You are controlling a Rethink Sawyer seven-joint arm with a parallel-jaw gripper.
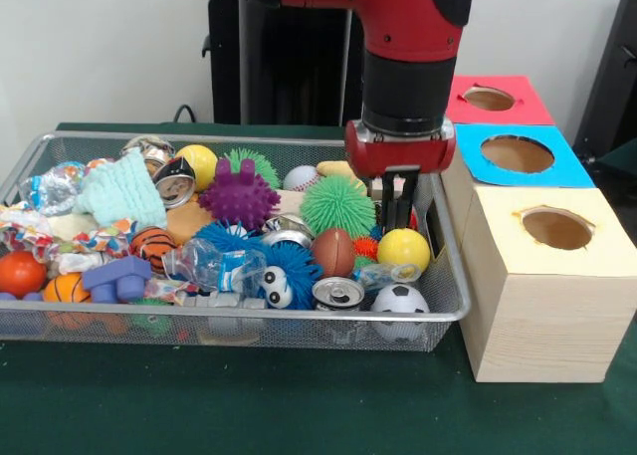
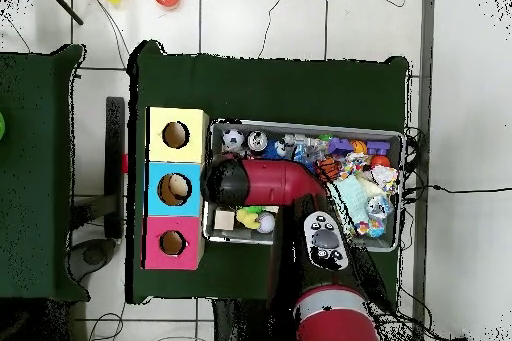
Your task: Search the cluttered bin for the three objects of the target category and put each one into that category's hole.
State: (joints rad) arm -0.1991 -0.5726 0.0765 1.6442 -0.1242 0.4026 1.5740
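Observation:
The wire-mesh bin [image 1: 199,314] is full of toys. One wrinkly clear bottle [image 1: 214,266] with a blue label lies near the front middle. A second bottle [image 1: 50,186] lies at the far left. A third small bottle [image 1: 383,274] lies beside a yellow ball [image 1: 404,248]. My gripper [image 1: 396,214] hangs down into the bin's right end, just behind the yellow ball and beside a green spiky ball [image 1: 338,204]. The red-faced hole [image 1: 488,99] is on the farthest box. In the overhead view the wrist [image 2: 225,179] hides the gripper; the red hole [image 2: 172,243] shows at the lower left.
The blue-faced hole [image 1: 516,153] and the yellow-faced hole [image 1: 557,228] sit in the wooden boxes right of the bin. Metal cans [image 1: 338,292], a soccer ball [image 1: 399,301], a purple spiky toy [image 1: 239,194] and cloth pieces [image 1: 121,191] crowd the bin.

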